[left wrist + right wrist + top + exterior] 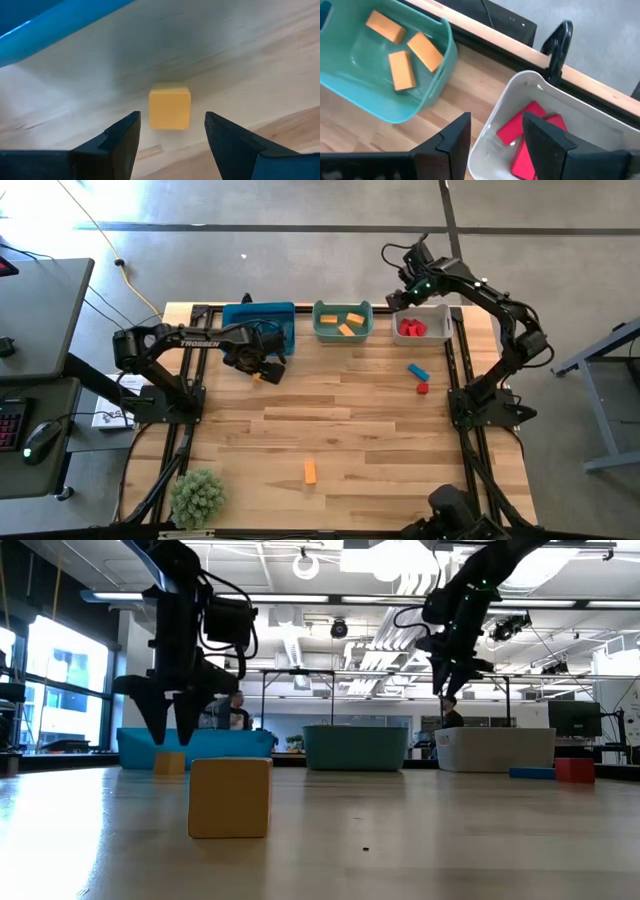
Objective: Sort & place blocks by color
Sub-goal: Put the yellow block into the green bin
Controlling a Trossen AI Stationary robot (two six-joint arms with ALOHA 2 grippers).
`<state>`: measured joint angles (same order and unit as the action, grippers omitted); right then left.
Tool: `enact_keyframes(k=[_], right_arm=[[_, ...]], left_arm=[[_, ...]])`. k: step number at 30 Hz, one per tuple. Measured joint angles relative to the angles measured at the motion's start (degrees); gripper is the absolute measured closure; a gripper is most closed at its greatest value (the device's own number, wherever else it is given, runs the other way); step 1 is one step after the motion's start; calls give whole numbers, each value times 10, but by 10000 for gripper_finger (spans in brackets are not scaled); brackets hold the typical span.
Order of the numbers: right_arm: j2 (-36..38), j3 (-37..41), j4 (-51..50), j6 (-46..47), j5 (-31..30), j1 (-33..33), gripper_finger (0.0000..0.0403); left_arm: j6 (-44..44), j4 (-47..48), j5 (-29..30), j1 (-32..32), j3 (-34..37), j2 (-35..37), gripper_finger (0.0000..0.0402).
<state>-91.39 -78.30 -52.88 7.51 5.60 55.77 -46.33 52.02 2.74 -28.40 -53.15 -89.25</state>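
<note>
You are looking at a wooden tabletop [340, 420] carrying three bins along its far edge: a blue bin [262, 323], a teal bin [343, 321] holding three orange bars [402, 46], and a white bin [424, 324] holding red blocks [527, 137]. A blue bar [417, 370] and a small red cube [422, 388] are lying loose on the tabletop near the white bin, right next to each other. An orange bar [310, 471] is lying alone near the front edge, well apart from everything else; in the low view it is standing large in the foreground. A green plant-like ball [197, 495] is sitting at the front left corner. The left tool [171, 137] is hovering just in front of the blue bin, its fingers spread apart and holding nothing, with a small orange cube [170, 107] sitting on the wood between and just beyond the fingertips; you cannot tell from the wrist view whether they are touching it. The right tool [495, 130] is hanging above the left side of the white bin, fingers apart and empty. What is lying inside the blue bin is hidden by the left arm. A person is showing faintly in the room beyond, behind the left arm in the low view.
</note>
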Motion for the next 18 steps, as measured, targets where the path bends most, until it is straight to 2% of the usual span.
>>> enact_keyframes(k=[18], right_arm=[[0,-9,-3,6,0,-12,237]], left_arm=[[0,-75,8,-5,57,0,194]])
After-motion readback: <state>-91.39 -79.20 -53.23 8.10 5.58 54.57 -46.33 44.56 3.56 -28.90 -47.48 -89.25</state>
